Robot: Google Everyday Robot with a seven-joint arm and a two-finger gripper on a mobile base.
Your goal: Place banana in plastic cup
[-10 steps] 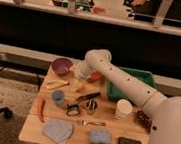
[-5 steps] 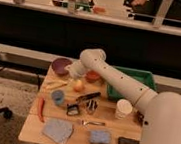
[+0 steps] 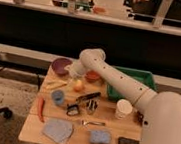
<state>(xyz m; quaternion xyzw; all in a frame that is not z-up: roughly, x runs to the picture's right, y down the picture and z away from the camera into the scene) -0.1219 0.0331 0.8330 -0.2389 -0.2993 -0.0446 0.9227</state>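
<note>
The hand [image 3: 76, 74], released, has edged toward the banana [image 3: 55, 85] just beyond the plastic cup [image 3: 57, 97]; grasp still pending.

Noted purple bowl [image 3: 61, 66] at the table's [image 3: 81, 134] far-left corner, red chili [image 3: 40, 109] along left edge, blue sponge [image 3: 100, 137] by near edge.

Off-white tubular arm [image 3: 120, 81] had smooth shell, thick rounded links. Small dark round holes [image 3: 134, 89] ran in row along long link. Bulbous elbow joint [image 3: 93, 57] was same pale colour. Broad pale body shell [image 3: 168, 133] filled lower right. Pale tool [image 3: 76, 74] sat at arm's end, low over back-left of wooden tabletop [image 3: 108, 122], jaws apart.
</note>
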